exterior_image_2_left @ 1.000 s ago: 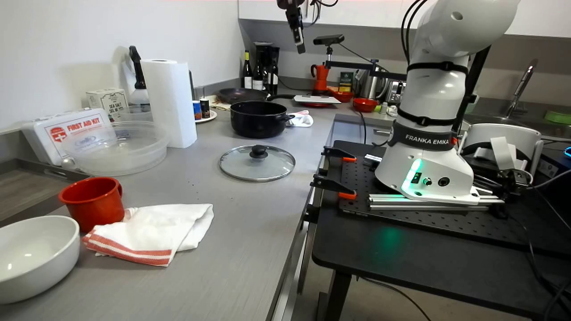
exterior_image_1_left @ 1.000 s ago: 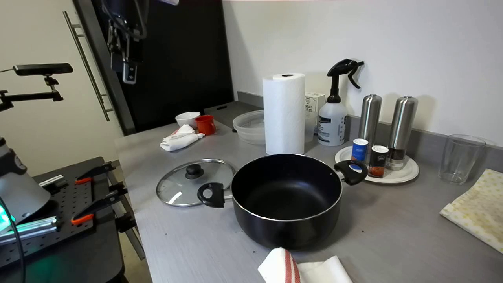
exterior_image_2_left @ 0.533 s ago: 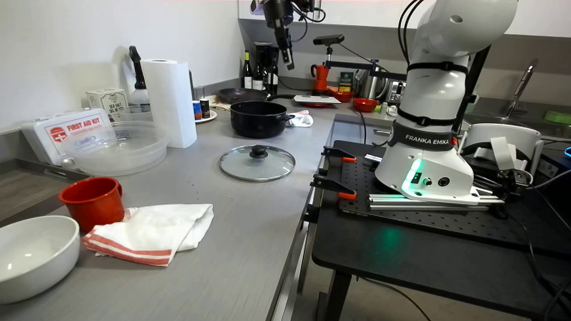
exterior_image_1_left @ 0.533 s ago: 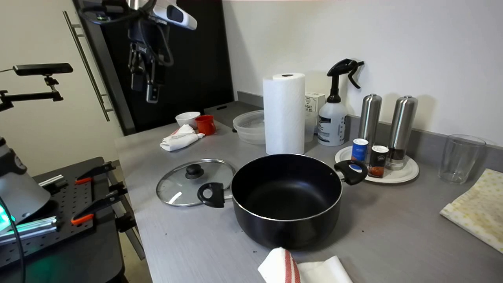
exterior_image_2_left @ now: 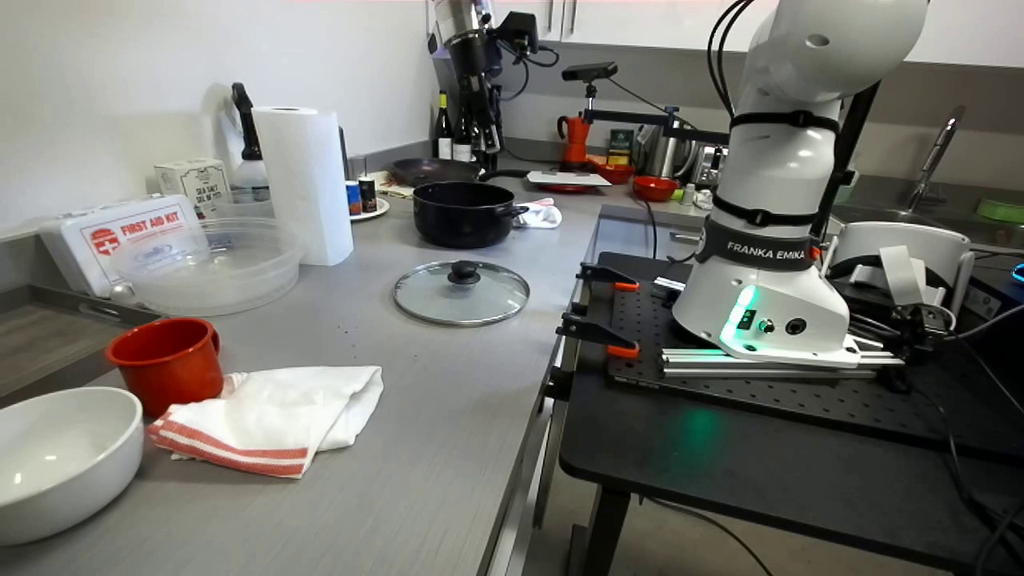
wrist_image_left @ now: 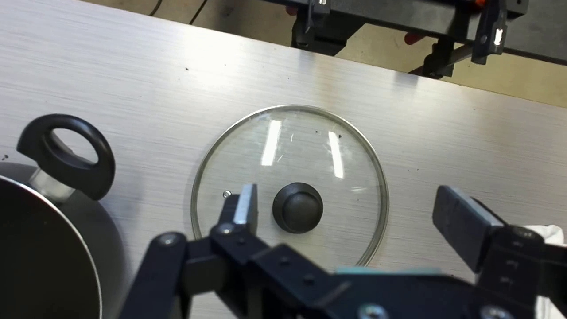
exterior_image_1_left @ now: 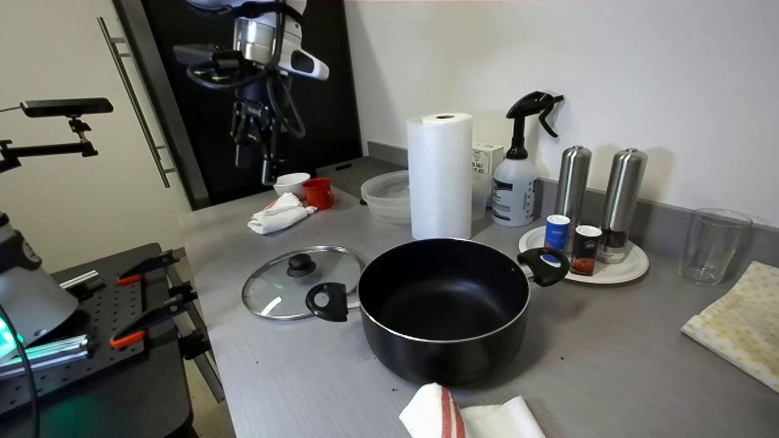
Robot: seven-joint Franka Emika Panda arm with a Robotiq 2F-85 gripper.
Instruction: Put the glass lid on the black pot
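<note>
The glass lid (exterior_image_1_left: 286, 292) lies flat on the grey counter with its black knob up, close beside the pot. It also shows in an exterior view (exterior_image_2_left: 462, 298) and in the wrist view (wrist_image_left: 297, 150). The black pot (exterior_image_1_left: 444, 359) stands uncovered, its dark inside visible. It also shows in an exterior view (exterior_image_2_left: 464, 216), and partly at the left edge of the wrist view (wrist_image_left: 44, 261). My gripper (exterior_image_1_left: 256, 167) hangs fingers-down in the air above the lid, empty. In the wrist view my gripper (wrist_image_left: 347, 210) has wide-apart fingers, with the knob between them nearer the left finger.
A paper towel roll (exterior_image_1_left: 441, 176) stands just behind the pot, with a spray bottle (exterior_image_1_left: 514, 191) beyond it. A white plate (exterior_image_1_left: 630, 271) holds shakers and steel grinders. White cloths (exterior_image_1_left: 277, 216), a red mug (exterior_image_1_left: 317, 193) and a plastic container (exterior_image_2_left: 216, 276) are on the counter.
My gripper has come down and across toward the lid, moving rightward in one exterior picture and leftward in the facing one. The lid and the pot have not moved.
</note>
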